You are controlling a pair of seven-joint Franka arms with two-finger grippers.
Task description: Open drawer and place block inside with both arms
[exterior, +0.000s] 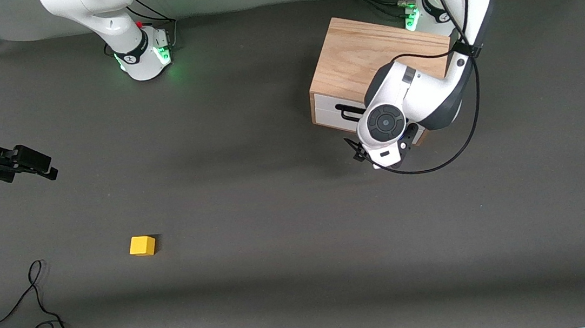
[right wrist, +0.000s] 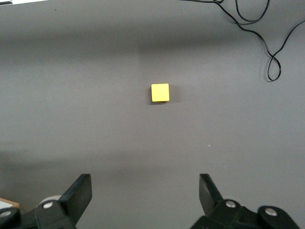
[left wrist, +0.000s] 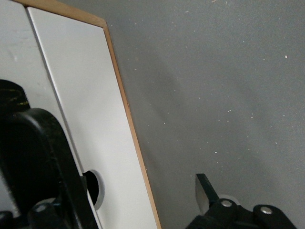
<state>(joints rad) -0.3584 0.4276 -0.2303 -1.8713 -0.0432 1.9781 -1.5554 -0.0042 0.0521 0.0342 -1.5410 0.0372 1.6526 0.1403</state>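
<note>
The yellow block [exterior: 142,245] lies alone on the grey table toward the right arm's end, well nearer the front camera than the cabinet. In the right wrist view the block [right wrist: 160,92] sits some way ahead of my open, empty right gripper [right wrist: 145,183]. That right gripper [exterior: 45,167] hangs over the table at its own end. The wooden cabinet [exterior: 368,53] holds the white drawer [exterior: 331,106], which is closed, with its black handle [exterior: 348,112]. My left gripper [exterior: 381,154] hovers open just in front of it. Up close, the handle [left wrist: 38,162] hides one finger; the other fingertip [left wrist: 204,191] stands over bare table.
A loose black cable [exterior: 42,320] curls on the table near the front edge at the right arm's end, and the same cable [right wrist: 269,43] shows in the right wrist view. Both arm bases [exterior: 145,54] stand along the table's edge farthest from the front camera.
</note>
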